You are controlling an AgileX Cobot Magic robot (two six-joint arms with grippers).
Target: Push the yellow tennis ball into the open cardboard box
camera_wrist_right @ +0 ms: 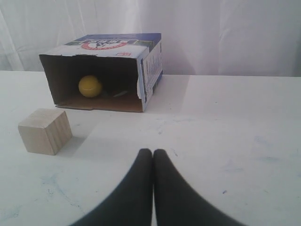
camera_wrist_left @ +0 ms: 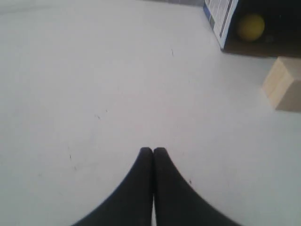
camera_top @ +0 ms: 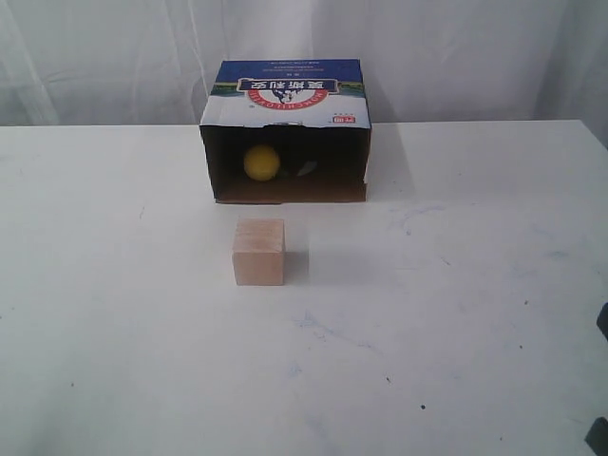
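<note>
The yellow tennis ball (camera_top: 261, 162) lies inside the open cardboard box (camera_top: 285, 90), toward the left of its dark interior; the ball (camera_wrist_right: 90, 86) and the box (camera_wrist_right: 149, 66) also show in the right wrist view, and the ball (camera_wrist_left: 250, 27) with a corner of the box (camera_wrist_left: 218, 16) in the left wrist view. My left gripper (camera_wrist_left: 153, 149) is shut with nothing in it, over bare table well away from the box. Equally shut and holding nothing, my right gripper (camera_wrist_right: 153, 151) sits in front of the box at a distance. Neither gripper's fingers appear in the exterior view.
A pale wooden cube (camera_top: 259, 251) stands on the white table (camera_top: 456, 313) just in front of the box's opening, slightly left of its middle. White curtains hang behind the table. A dark arm part (camera_top: 599, 437) shows at the exterior view's lower right edge.
</note>
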